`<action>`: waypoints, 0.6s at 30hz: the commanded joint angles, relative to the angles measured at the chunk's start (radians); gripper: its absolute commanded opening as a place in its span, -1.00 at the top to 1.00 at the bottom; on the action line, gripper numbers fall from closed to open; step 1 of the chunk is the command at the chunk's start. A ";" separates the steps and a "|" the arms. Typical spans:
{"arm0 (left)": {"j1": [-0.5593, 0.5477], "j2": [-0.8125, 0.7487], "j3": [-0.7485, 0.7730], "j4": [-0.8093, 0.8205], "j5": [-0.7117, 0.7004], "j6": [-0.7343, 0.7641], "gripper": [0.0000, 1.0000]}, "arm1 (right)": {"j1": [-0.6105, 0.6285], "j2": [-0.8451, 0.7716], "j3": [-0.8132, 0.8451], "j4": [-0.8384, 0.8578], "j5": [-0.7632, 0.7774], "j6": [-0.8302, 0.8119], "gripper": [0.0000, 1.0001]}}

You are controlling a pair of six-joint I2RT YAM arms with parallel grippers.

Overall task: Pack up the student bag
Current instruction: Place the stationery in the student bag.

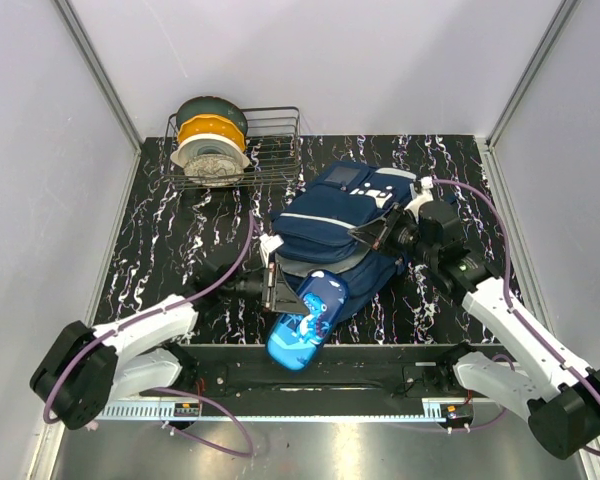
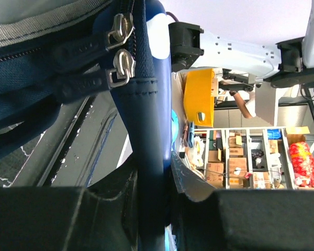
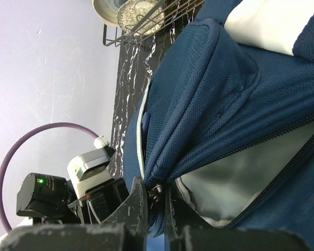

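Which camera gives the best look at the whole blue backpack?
The top external view: nearly all of the student bag shows. The left wrist view gives only two zipper pulls and a dark blue edge up close; the right wrist view, its blue fabric and grey lining.

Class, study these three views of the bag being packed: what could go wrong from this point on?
1. The light blue pencil case is still outside the student bag and points toward the near edge of the table; it could slide out of the left gripper.
2. The right gripper pinches just a thin fold beside the zipper; if it slips, the opening may collapse.
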 commanded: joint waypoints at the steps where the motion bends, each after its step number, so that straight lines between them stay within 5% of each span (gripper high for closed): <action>1: -0.002 0.072 0.076 0.273 -0.110 -0.098 0.90 | 0.004 -0.087 0.060 0.189 -0.006 -0.034 0.96; 18: -0.004 0.106 -0.025 0.632 -0.633 -0.319 0.96 | 0.004 -0.172 0.005 0.152 -0.064 -0.007 0.97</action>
